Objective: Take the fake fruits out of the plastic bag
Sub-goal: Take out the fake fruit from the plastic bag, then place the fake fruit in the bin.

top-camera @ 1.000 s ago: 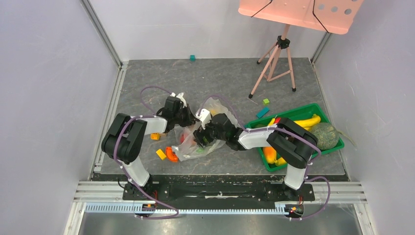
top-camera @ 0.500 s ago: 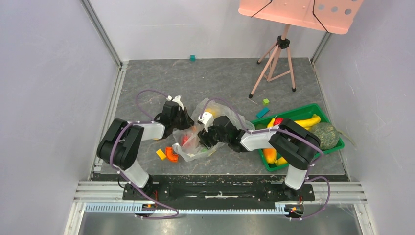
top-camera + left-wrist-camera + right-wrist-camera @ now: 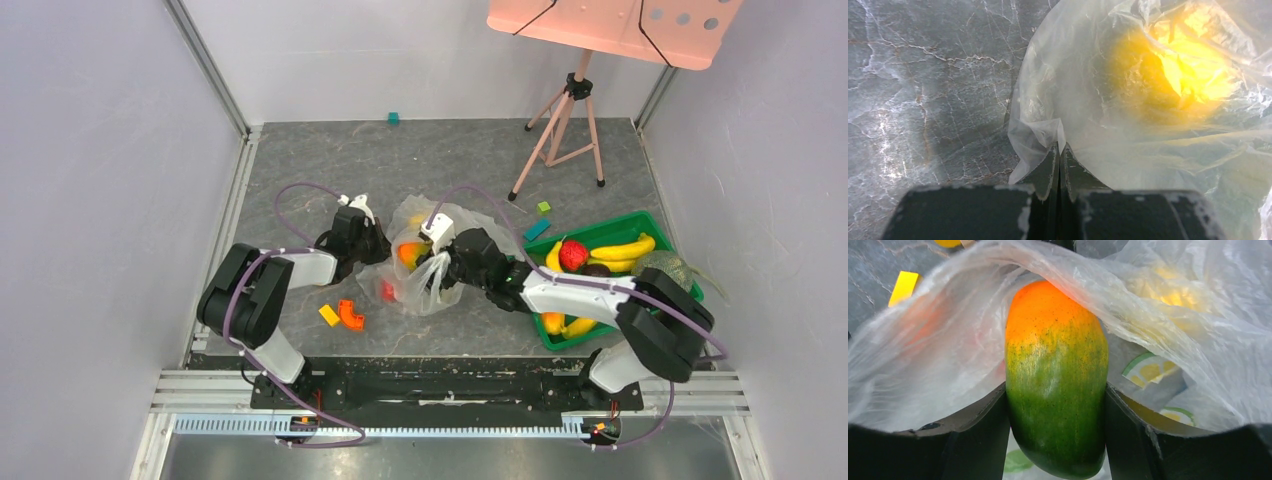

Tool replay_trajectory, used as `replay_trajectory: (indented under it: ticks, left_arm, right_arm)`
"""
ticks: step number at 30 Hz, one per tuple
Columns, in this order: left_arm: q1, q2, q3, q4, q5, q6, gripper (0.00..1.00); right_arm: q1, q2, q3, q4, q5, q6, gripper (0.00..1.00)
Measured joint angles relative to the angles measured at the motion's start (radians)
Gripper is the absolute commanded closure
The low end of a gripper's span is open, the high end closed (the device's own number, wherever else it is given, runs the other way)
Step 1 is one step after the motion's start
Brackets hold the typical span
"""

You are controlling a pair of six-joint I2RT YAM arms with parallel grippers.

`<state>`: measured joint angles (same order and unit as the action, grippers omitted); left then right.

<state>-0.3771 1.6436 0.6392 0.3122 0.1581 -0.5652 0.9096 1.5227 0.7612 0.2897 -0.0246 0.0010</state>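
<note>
The transparent plastic bag [image 3: 425, 270] lies crumpled on the grey floor between my arms. My left gripper [image 3: 378, 245] is shut on the bag's left edge [image 3: 1040, 135]; a yellow fruit [image 3: 1193, 70] glows through the film. My right gripper [image 3: 432, 262] is shut on an oval orange-green fruit [image 3: 1055, 375], still under the bag's film [image 3: 1148, 315]. The fruit shows in the top view [image 3: 412, 253] at the bag's mouth. A red fruit [image 3: 388, 292] sits inside the bag's lower part.
A green tray [image 3: 610, 228] at the right holds a banana [image 3: 622, 248], a red fruit and a melon [image 3: 665, 275]. An orange block [image 3: 350, 315] and a yellow block [image 3: 328, 315] lie left of the bag. A pink tripod [image 3: 565, 130] stands behind.
My right gripper has drawn back to the right with the orange-green fruit, pulling the bag's film up and rightward. My left gripper holds the bag's edge in nearly the same place.
</note>
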Motion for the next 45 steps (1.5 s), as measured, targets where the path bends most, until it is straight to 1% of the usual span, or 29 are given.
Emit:
replay_trajectory:
  ticks: [10,17,21,25,26,29,31,37,42,43,45]
  left_arm:
    - [0.000,-0.009,0.000,-0.004,-0.031,0.000,0.98]
    - [0.000,-0.010,0.000,-0.005,-0.041,0.000,0.98]
    - [0.000,-0.011,0.000,-0.005,-0.045,0.000,0.98]
    - [0.000,-0.022,0.000,-0.006,-0.047,0.000,0.98]
    - [0.000,-0.025,0.000,-0.005,-0.048,0.000,0.98]
    - [0.000,-0.035,-0.005,0.002,-0.047,0.000,0.98]
    - [0.000,-0.041,-0.013,0.007,-0.048,0.000,0.98]
    - [0.000,-0.054,-0.027,0.013,-0.049,0.001,0.98]
    - [0.000,-0.054,-0.027,0.013,-0.049,0.001,0.98]
    - [0.000,-0.054,-0.027,0.013,-0.049,0.001,0.98]
    - [0.000,-0.054,-0.027,0.013,-0.049,0.001,0.98]
  right_arm:
    - [0.000,-0.232,-0.073,-0.154,0.092,0.043,0.54]
    - [0.000,-0.435,-0.101,-0.296,0.255,0.082,0.47]
    - [-0.016,-0.565,-0.115,-0.372,0.374,0.134,0.47]
    - [-0.088,-0.671,-0.138,-0.462,0.476,0.217,0.47]
    - [-0.095,-0.677,-0.141,-0.471,0.481,0.223,0.46]
    - [-0.183,-0.730,-0.177,-0.571,0.549,0.315,0.43]
    - [-0.225,-0.746,-0.207,-0.614,0.576,0.358,0.42]
    - [-0.360,-0.796,-0.340,-0.715,0.607,0.451,0.43]
    - [-0.410,-0.816,-0.381,-0.770,0.610,0.495,0.43]
    - [-0.415,-0.826,-0.383,-0.780,0.610,0.505,0.40]
    - [-0.418,-0.839,-0.383,-0.790,0.611,0.524,0.28]
